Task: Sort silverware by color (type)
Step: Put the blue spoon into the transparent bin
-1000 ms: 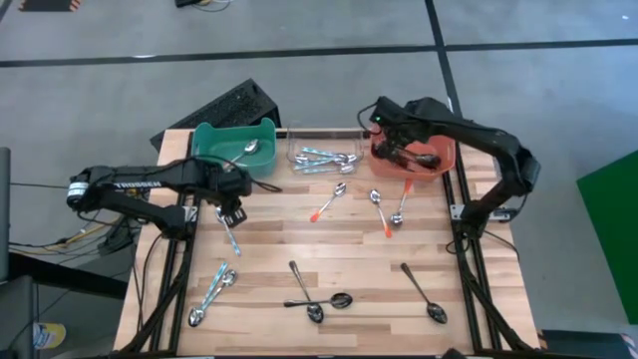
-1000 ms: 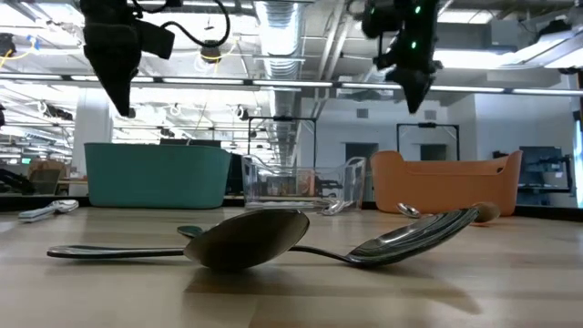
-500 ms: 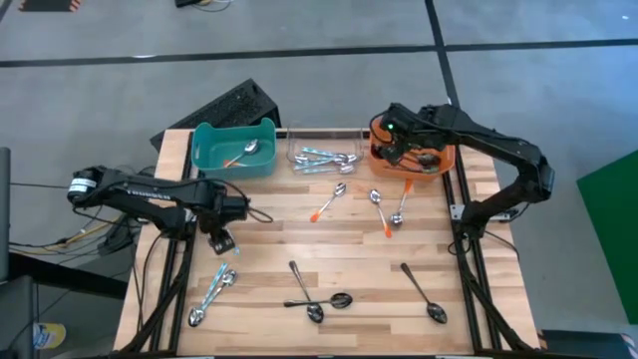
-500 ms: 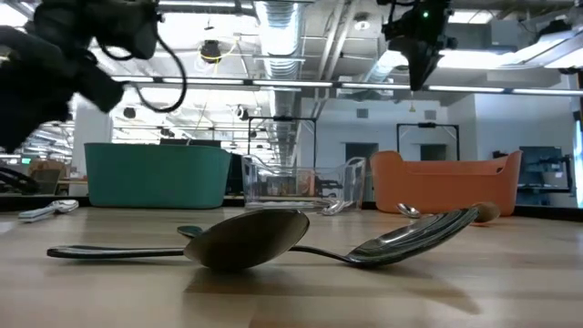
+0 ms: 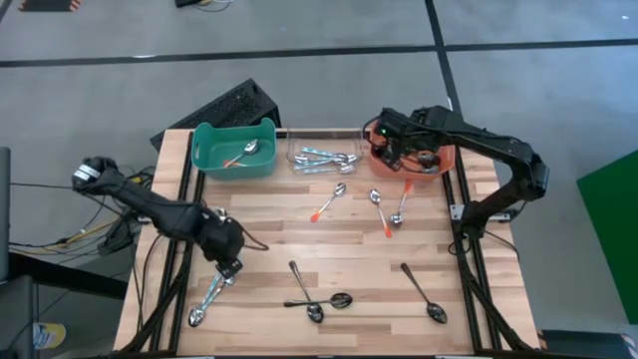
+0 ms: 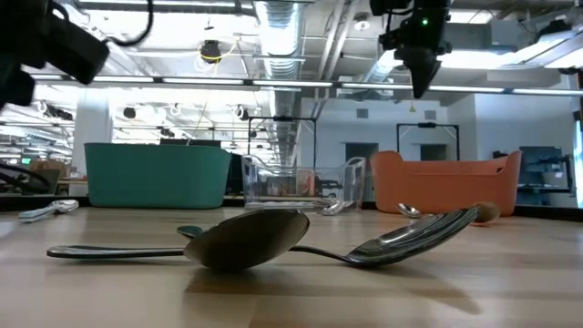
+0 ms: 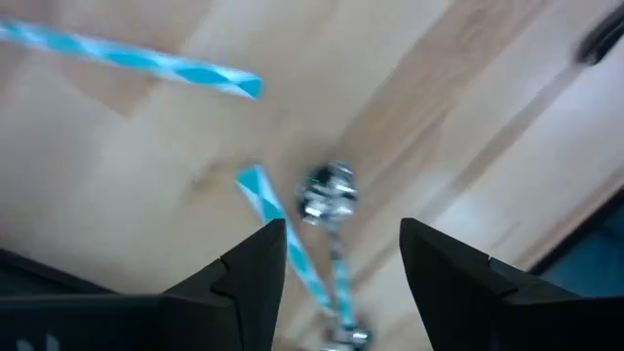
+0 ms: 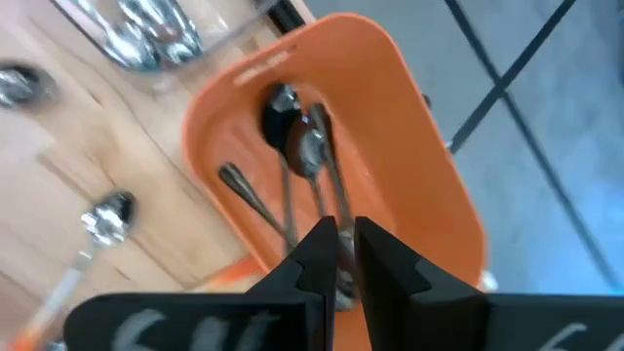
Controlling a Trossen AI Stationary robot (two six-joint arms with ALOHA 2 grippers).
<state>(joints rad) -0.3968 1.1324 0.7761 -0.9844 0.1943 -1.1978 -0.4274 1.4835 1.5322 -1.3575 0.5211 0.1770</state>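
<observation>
Before the left gripper (image 7: 336, 258), spoon handles (image 7: 136, 58) striped teal and white. Below the right gripper (image 8: 339, 255), an orange bin (image 8: 409, 136) holding dark-handled spoons (image 8: 297, 156).

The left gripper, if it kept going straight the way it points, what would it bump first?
Probably the teal-handled spoons lying on the table. The left gripper is open and points down at them, nothing between its fingers, though how far off is unclear.
</observation>
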